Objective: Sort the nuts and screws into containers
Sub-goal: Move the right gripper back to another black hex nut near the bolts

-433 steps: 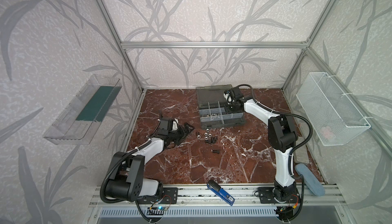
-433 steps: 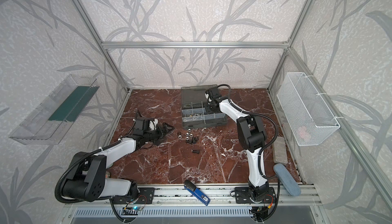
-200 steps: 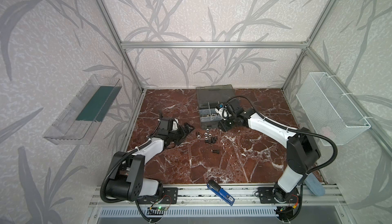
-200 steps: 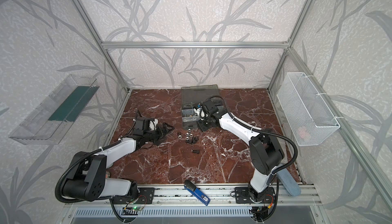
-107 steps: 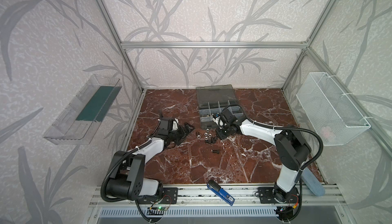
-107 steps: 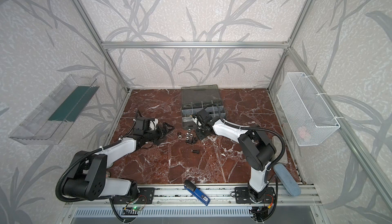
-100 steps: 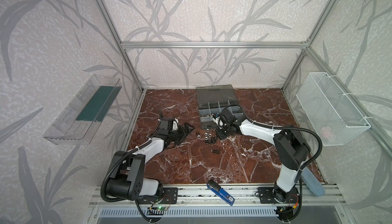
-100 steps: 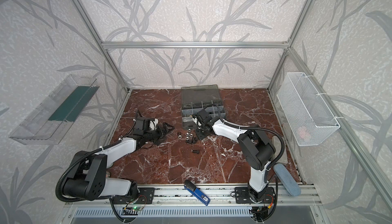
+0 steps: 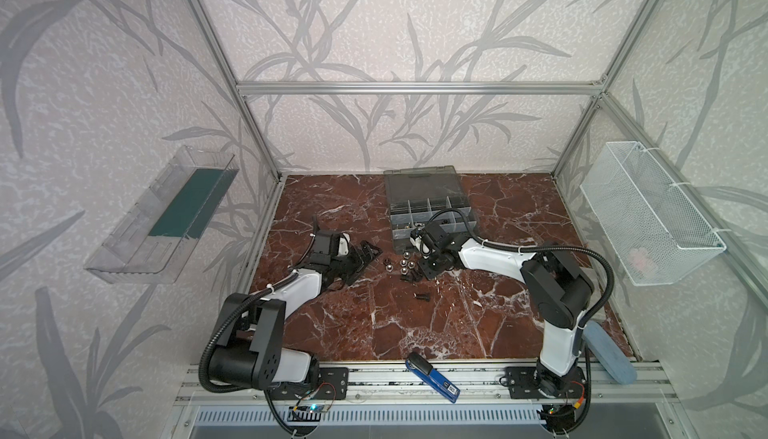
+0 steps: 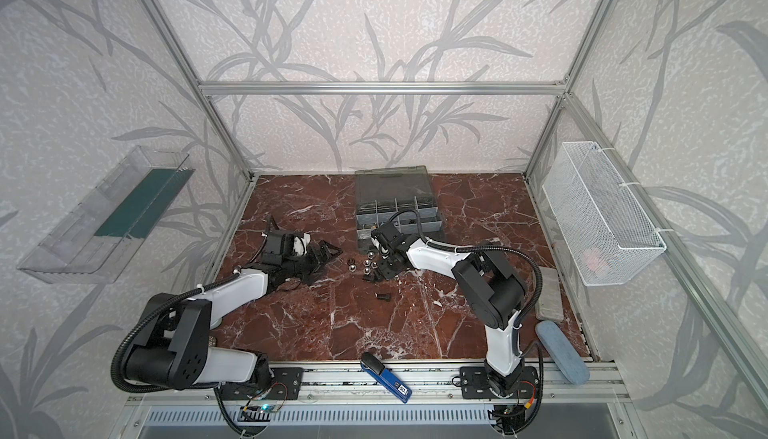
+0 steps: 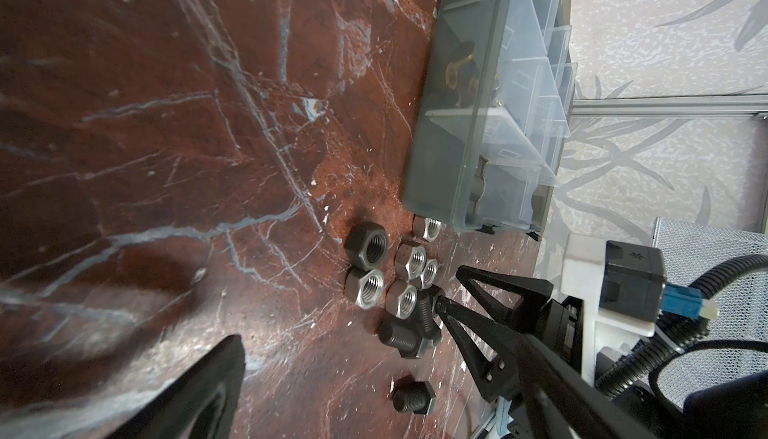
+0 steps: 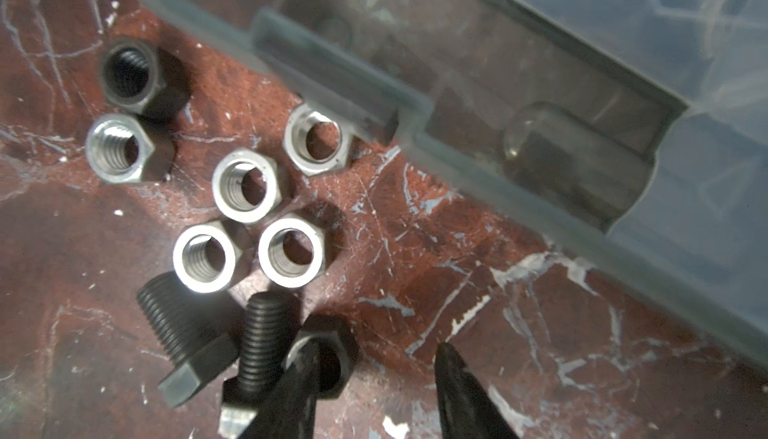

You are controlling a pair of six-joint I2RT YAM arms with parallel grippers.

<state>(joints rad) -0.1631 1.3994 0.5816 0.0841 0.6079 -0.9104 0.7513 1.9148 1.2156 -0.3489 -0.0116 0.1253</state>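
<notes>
Several nuts (image 9: 401, 264), mostly silver (image 12: 249, 187) with a dark one (image 12: 129, 73), lie in a cluster just in front of the grey organiser case (image 9: 430, 219), whose lid is open above its containers (image 11: 519, 96). Two dark screws (image 12: 178, 333) lie at the cluster's near edge, and a lone screw (image 9: 421, 297) lies closer to the front. My right gripper (image 12: 376, 354) is open and low over the pile. One of its fingertips (image 12: 307, 358) rests over the hole of a dark nut (image 12: 332, 333). My left gripper (image 9: 365, 252) is open above the table left of the cluster, holding nothing.
A blue tool (image 9: 432, 376) lies on the front rail and a pale blue case (image 9: 609, 354) at the front right. A white mesh basket (image 9: 648, 212) hangs on the right wall and a clear tray (image 9: 166, 212) on the left wall.
My right gripper has come from over the organiser case forward and down to the pile of nuts and screws. The left arm has not moved.
</notes>
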